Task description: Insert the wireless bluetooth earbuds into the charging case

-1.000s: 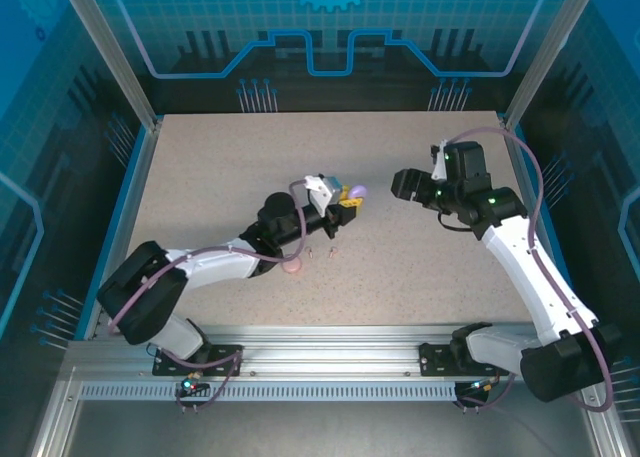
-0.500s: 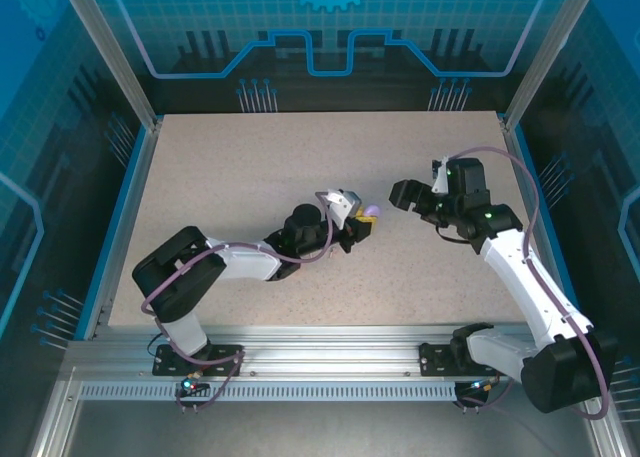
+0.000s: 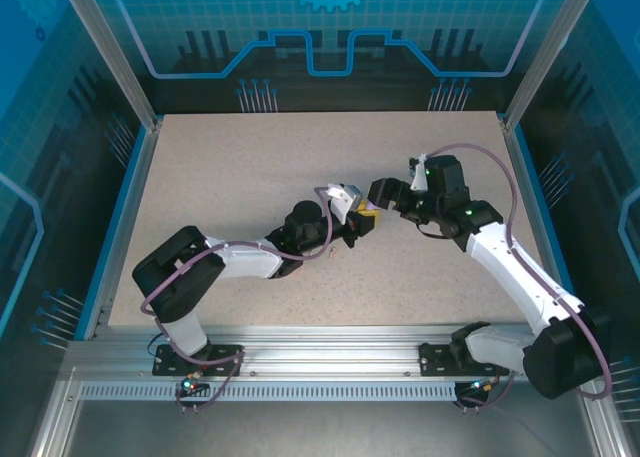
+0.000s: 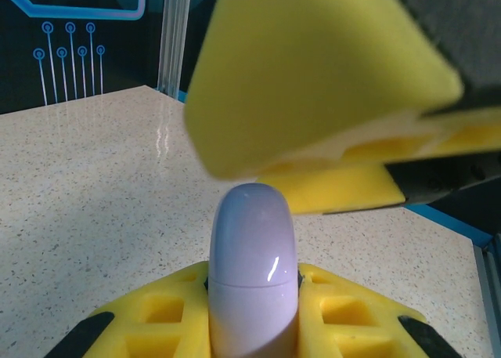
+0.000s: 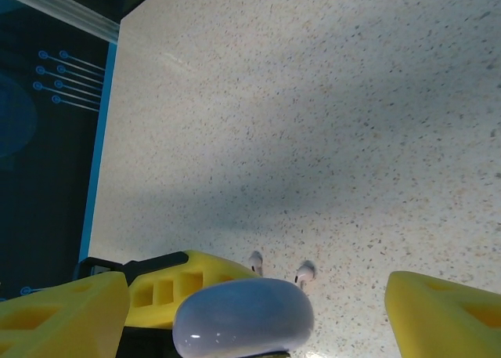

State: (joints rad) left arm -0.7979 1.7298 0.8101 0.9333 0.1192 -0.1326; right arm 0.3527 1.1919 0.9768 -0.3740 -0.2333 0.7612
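Two pale buds (image 5: 256,258) lay side by side on the table (image 3: 230,167), by the left gripper (image 3: 362,220). That gripper was clamped on the lavender case (image 4: 252,272), lid closed, at mid-table. Right gripper (image 3: 376,199) stood wide, one finger either side of the case.
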